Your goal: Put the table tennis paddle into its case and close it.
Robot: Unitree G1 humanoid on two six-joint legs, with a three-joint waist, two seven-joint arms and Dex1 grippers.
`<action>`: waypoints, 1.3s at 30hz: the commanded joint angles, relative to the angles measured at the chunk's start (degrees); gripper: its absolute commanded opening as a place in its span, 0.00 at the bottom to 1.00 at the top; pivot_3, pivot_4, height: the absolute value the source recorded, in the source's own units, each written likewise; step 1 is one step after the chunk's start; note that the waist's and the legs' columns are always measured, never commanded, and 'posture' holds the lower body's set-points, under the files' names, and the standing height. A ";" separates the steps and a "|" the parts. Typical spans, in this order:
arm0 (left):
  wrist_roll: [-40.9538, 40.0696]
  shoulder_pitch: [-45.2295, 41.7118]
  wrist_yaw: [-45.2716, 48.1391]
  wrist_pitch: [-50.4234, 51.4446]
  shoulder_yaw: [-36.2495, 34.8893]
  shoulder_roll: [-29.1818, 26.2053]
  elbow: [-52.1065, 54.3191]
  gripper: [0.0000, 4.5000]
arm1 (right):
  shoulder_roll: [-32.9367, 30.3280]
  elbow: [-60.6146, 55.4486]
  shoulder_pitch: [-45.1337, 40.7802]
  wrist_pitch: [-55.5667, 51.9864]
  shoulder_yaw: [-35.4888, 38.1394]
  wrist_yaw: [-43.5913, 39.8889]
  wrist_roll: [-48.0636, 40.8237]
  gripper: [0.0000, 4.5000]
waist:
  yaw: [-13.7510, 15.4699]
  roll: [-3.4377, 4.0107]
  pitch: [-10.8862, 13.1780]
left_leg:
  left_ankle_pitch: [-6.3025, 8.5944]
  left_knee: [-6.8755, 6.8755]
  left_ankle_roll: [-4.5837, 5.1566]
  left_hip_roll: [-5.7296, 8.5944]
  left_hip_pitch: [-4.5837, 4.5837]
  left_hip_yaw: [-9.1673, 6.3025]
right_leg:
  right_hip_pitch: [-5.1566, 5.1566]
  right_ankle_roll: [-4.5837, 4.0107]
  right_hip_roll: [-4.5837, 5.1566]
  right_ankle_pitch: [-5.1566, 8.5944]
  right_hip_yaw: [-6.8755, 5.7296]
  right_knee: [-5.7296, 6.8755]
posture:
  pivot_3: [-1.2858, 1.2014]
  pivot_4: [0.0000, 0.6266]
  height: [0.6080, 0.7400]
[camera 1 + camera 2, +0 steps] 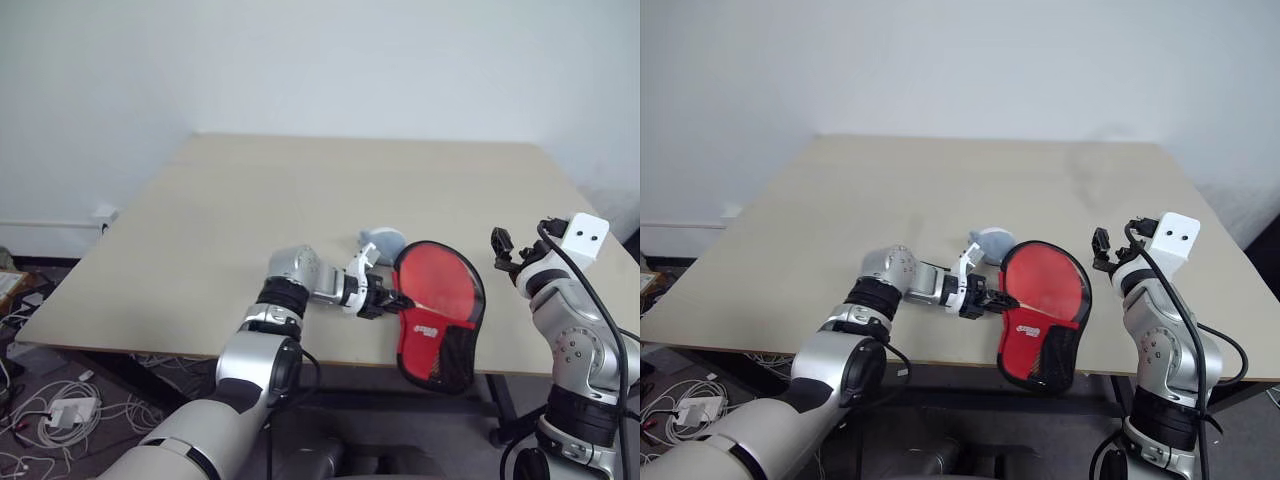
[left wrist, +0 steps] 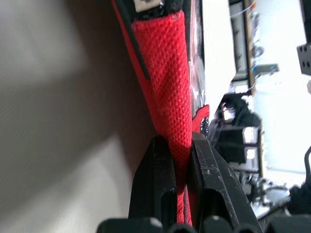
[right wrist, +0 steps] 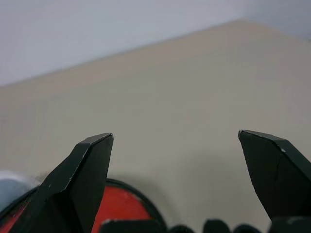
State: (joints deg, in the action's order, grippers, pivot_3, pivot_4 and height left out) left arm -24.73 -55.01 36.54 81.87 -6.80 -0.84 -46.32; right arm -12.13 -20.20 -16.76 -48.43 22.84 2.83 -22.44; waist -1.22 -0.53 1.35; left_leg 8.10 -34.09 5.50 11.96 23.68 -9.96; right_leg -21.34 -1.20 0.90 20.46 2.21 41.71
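Note:
The case, red fabric with a small white logo and a black zipper edge, lies at the table's front edge with its lower part hanging over it. Inside its black rim shows a smooth round red face, apparently the table tennis paddle; the handle is hidden. My left gripper reaches in from the left and is shut on the case's red fabric edge. My right gripper hovers open just right of the case, its fingers wide apart with nothing between them.
A small grey-white round plush thing sits just behind my left gripper. The beige table stretches bare beyond it to a white wall. Cables and a power strip lie on the floor at the left.

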 commanded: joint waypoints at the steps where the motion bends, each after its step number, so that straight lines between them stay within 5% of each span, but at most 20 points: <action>1: -1.67 1.97 1.43 7.39 5.37 -4.98 7.66 0.01 | 0.02 -1.70 -0.28 1.25 -0.11 0.31 0.07 1.00 | -0.32 0.01 0.00 | 0.00 0.03 0.00 0.00 -0.02 0.01 | 0.00 0.00 -0.01 0.00 0.01 0.00 | 0.52 0.00 1.00; 7: -10.72 5.68 2.69 10.63 16.57 -13.74 12.65 0.01 | -0.23 -1.29 -0.27 1.37 -1.00 -0.11 0.28 1.00 | -0.31 0.03 -0.02 | -0.06 0.12 -0.11 0.00 -0.09 0.00 | 0.00 -0.03 -0.02 -0.01 0.02 0.00 | 0.52 0.00 1.00; 14: -23.38 6.62 -0.76 10.63 19.29 -16.13 6.50 0.01 | -0.10 -0.81 -0.70 1.61 -1.87 -0.13 0.53 1.00 | -0.01 0.03 -0.02 | -0.06 0.11 -0.11 0.00 -0.08 -0.01 | 0.03 -0.03 0.00 -0.01 0.02 -0.03 | 0.52 0.00 1.00; 25: -29.85 7.18 -9.27 10.63 19.67 -21.14 9.68 0.79 | -0.34 -0.29 -1.05 1.84 -2.67 -0.49 0.50 1.00 | -0.07 0.03 -0.02 | -0.06 0.06 -0.10 0.00 -0.07 0.01 | 0.04 -0.03 0.01 -0.01 0.03 -0.03 | 0.52 0.00 1.00; 26: -29.74 7.54 -8.68 10.63 20.11 -22.26 11.56 0.79 | -0.32 -0.22 -1.20 1.88 -2.69 -0.54 0.42 1.00 | -0.13 0.03 -0.02 | -0.06 0.06 -0.10 0.00 -0.07 0.01 | 0.04 -0.03 0.01 -0.01 0.04 -0.02 | 0.52 0.00 1.00; 32: -29.35 10.48 3.12 8.62 27.84 -33.29 31.67 0.79 | -0.38 0.02 -2.63 2.71 -3.18 -1.96 -0.64 1.00 | -1.05 0.06 -0.02 | -0.07 0.18 -0.12 -0.06 -0.09 0.03 | -0.02 -0.07 -0.02 -0.01 0.06 -0.02 | 0.52 0.00 1.00; 37: -14.87 11.38 22.32 -15.80 39.93 -44.14 39.98 0.79 | -0.95 -0.16 -3.57 2.23 -4.37 -3.63 -1.13 1.00 | -0.39 0.19 0.01 | -0.14 0.22 -0.22 -0.05 -0.10 0.10 | -0.01 -0.14 -0.02 -0.05 0.08 -0.07 | 0.52 0.00 1.00; 39: -12.00 10.66 27.25 -22.55 39.59 -43.82 38.02 0.79 | -1.24 0.00 -3.73 2.10 -5.01 -4.36 -1.08 1.00 | 0.19 0.25 0.04 | -0.17 0.29 -0.28 -0.05 -0.11 0.11 | -0.02 -0.17 -0.03 -0.07 0.09 -0.11 | 0.52 0.00 1.00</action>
State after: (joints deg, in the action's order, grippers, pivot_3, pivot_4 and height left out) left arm -39.54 -43.12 59.06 65.67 33.19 -45.06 -8.72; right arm -12.79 -18.76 -18.96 -47.02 18.38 -0.55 -22.83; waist -1.03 -0.28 1.39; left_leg 7.91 -33.78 5.20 11.90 23.57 -9.85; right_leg -21.36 -1.38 0.86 20.39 2.29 41.58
